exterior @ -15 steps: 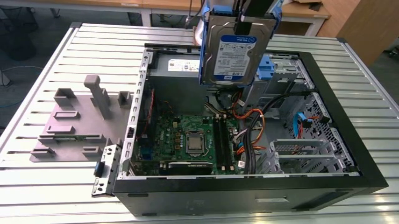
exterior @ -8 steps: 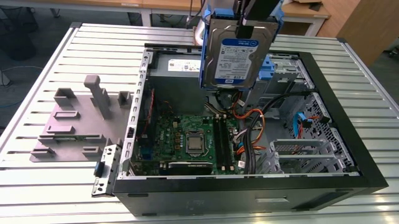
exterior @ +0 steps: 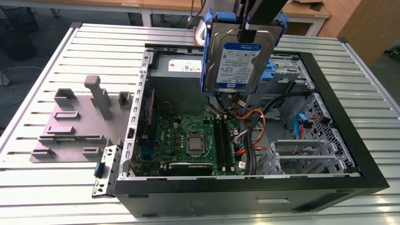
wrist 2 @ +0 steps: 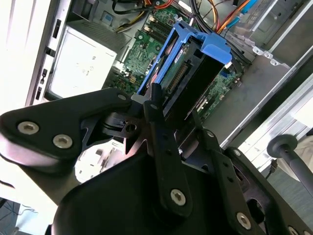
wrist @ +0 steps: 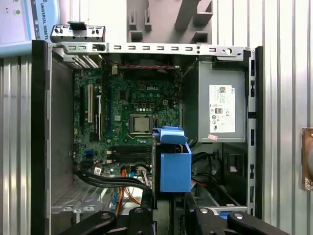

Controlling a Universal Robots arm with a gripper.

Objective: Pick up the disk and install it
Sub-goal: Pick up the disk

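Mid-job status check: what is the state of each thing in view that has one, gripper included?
gripper: shut on the disk.
disk: held on edge in the air above the case, not yet seated.
computer case: lying on its side, side panel off, interior exposed.
grey stand: on the table beside the case, a green memory stick in its holders.
processor: uncovered, no cooler on it.
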